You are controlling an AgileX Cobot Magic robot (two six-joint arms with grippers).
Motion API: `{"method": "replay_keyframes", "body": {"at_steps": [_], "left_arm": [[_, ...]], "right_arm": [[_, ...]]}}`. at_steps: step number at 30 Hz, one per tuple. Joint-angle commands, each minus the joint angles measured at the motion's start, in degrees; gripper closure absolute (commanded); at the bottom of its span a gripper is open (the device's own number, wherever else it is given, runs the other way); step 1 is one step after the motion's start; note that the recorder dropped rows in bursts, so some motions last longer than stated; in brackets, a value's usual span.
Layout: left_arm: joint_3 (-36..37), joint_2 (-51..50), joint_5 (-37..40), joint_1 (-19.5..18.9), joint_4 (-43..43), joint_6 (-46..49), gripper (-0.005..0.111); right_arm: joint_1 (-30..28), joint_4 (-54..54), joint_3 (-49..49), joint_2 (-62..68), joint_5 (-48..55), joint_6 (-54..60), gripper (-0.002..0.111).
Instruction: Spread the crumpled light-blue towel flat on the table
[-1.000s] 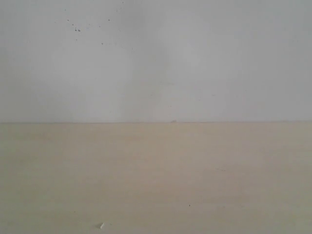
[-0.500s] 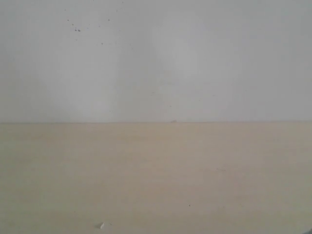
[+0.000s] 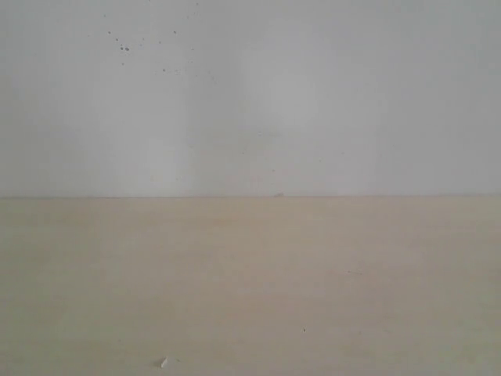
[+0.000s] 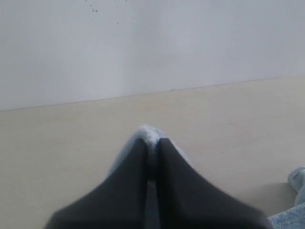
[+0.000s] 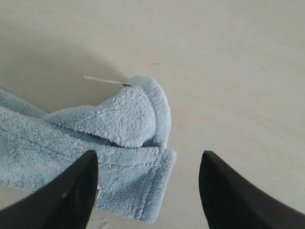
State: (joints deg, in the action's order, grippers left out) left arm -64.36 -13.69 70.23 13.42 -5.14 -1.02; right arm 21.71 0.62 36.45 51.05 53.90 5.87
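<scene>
The light-blue fluffy towel [image 5: 114, 143] lies folded over on the beige table [image 5: 228, 57] in the right wrist view, a hemmed corner doubled back on itself. My right gripper [image 5: 148, 160] stands open above that corner, its dark fingers [image 5: 71, 191] wide apart and holding nothing. In the left wrist view my left gripper [image 4: 151, 141] is shut on a tuft of the towel [image 4: 149, 135] that pokes out past its tips. More towel [image 4: 293, 214] shows at that view's edge. The exterior view shows only bare table [image 3: 250, 290]; no towel or gripper appears there.
A white wall [image 3: 250, 94] with a few dark specks rises behind the table's far edge. A thin white strip [image 5: 102, 80], perhaps the towel's label, sticks out by the folded corner. A small chip [image 3: 163, 363] marks the tabletop.
</scene>
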Motion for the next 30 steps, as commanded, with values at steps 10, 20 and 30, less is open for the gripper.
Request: {"method": "replay_keyframes", "body": {"at_steps": [10,20,30], "left_arm": [[-0.2,0.3,-0.3,-0.2,-0.4,-0.5,0.103],[-0.2,0.2,-0.3,-0.2,-0.4,-0.3,0.103],[-0.2,0.2,-0.3,-0.1,-0.4,0.4,0.103]], "right_arm": [[0.3,-0.2,-6.0,6.5,-2.6,3.9,0.049],[0.1,1.0,-6.0,25.1,-6.2,4.8,0.049],[0.0,3.9,-6.1,30.2,-9.7,1.6,0.049]]}}
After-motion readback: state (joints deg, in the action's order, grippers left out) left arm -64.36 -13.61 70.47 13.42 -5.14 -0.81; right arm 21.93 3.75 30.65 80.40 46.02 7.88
